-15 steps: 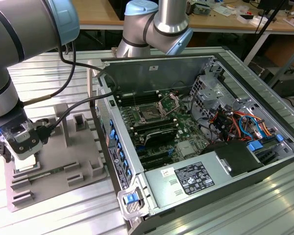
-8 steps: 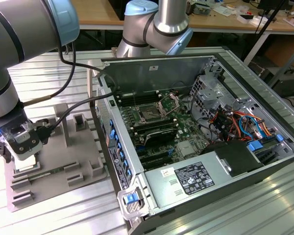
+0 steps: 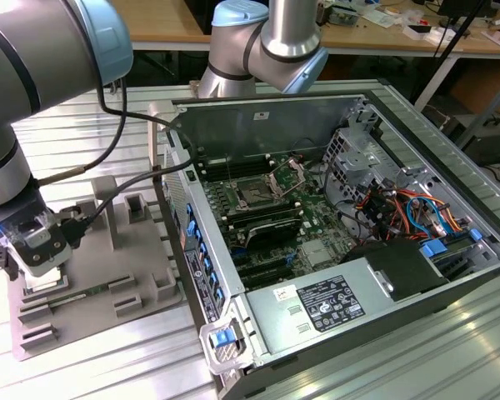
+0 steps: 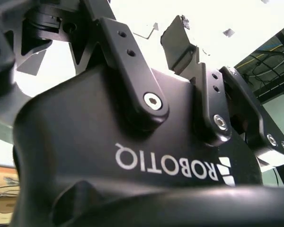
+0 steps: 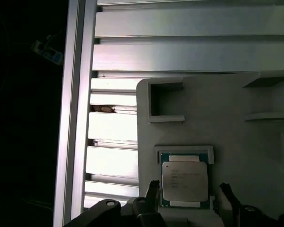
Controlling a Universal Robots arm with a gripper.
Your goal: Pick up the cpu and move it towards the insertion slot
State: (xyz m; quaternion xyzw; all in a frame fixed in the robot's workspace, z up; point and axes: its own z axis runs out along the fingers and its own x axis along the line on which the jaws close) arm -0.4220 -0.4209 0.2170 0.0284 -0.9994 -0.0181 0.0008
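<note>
First wrist view shows me the hand (image 5: 188, 187) with black fingers (image 5: 153, 190) spread apart, straddling the small square silver-topped metal cpu (image 5: 184, 181), which lies flat in a framed pocket of the grey plastic tray (image 5: 236, 123), presumably keeping it square for an edge grip.

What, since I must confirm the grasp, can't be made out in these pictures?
First wrist view: the open fingers flank the cpu; their height above it is unclear.
Exterior view: the gripper hides the cpu on the grey tray.
Second wrist view: the gripper's black body hides cpu and tray.
Exterior view: the insertion slot is too small for detail.
</note>
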